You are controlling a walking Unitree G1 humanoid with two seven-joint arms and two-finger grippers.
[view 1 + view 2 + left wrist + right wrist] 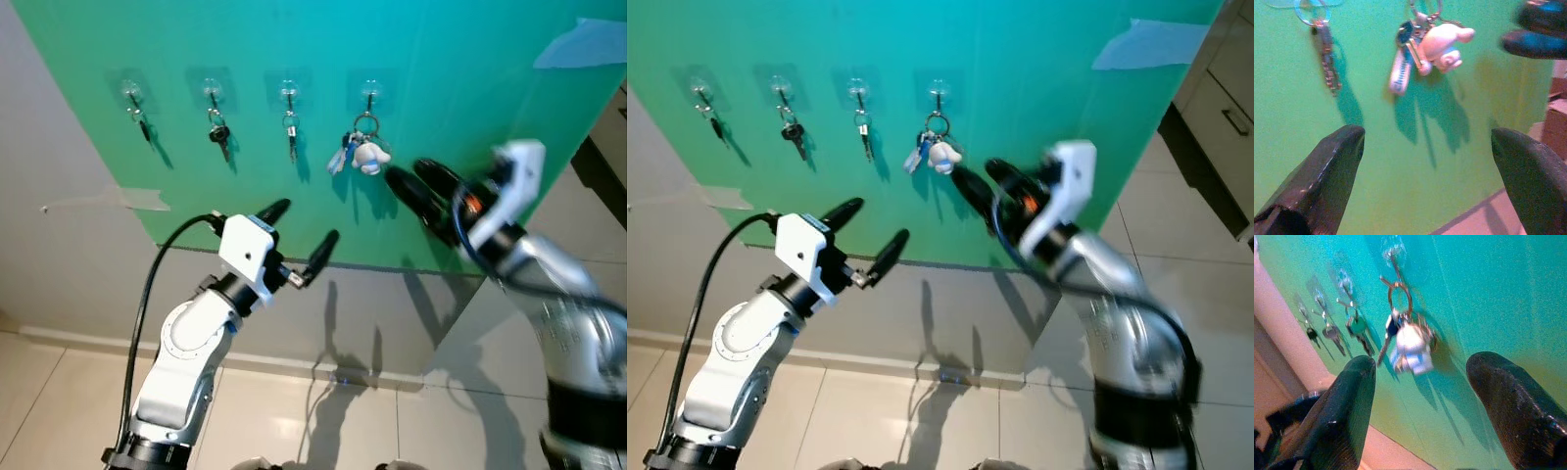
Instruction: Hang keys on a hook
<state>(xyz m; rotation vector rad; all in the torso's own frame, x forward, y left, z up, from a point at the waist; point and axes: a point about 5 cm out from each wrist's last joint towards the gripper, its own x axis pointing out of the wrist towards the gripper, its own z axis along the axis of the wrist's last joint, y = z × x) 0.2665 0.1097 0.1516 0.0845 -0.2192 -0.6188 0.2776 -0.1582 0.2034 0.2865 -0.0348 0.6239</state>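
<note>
The keys point(359, 152) hang from the hook point(369, 95) nearest the board's point(470, 137) right edge, ring uppermost, long axis vertical, blades and white charm point(371, 157) pointing down. Three other hooks toward the left edge each carry a key. The right pincer point(415, 184) is open and empty, just beside the keys, fingers aimed at the board. The left pincer point(301, 235) is open too, lower, near the board's bottom edge.
</note>
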